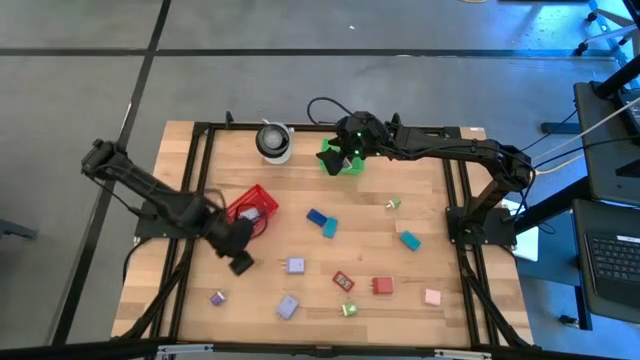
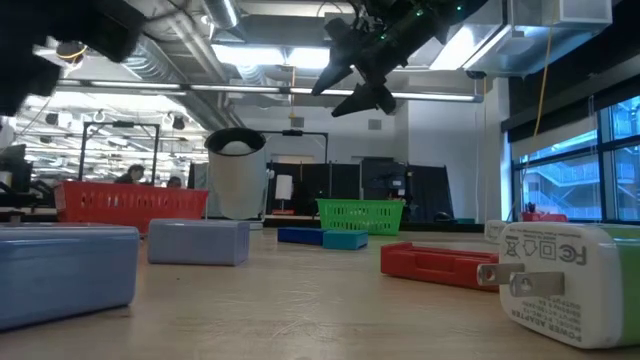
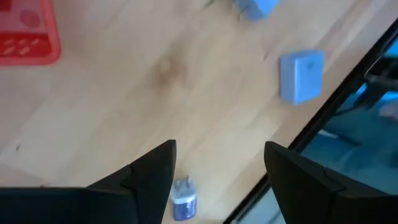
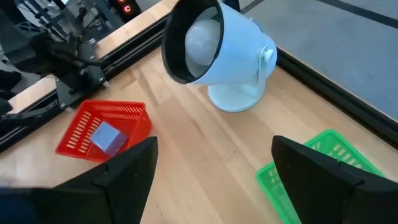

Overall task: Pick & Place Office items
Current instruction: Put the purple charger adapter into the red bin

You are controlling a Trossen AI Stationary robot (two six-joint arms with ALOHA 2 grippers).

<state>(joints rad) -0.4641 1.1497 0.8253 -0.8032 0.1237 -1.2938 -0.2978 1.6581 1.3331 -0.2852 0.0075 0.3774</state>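
The wooden bench (image 1: 320, 200) carried the red mesh basket (image 1: 252, 207) and green basket (image 1: 338, 160). The left gripper (image 1: 241, 262) hung beside the red basket, fingers spread, empty. The right gripper (image 1: 345, 152) hovered over the green basket, fingers wide, empty. The office items (image 1: 340, 270) lay scattered across the bench; one lavender block (image 4: 107, 137) sat in the red basket.

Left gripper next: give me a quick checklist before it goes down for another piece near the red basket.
1. Left gripper empty, fingers apart: ok.
2. Red basket already holds a lavender block: ok.
3. Pieces within its view, small blue plug and lavender square block, lying free: ok.
4. Right gripper away, above the green basket: ok.
5. Right gripper empty: ok.
6. White lamp-like object clear of the left arm's path: ok.
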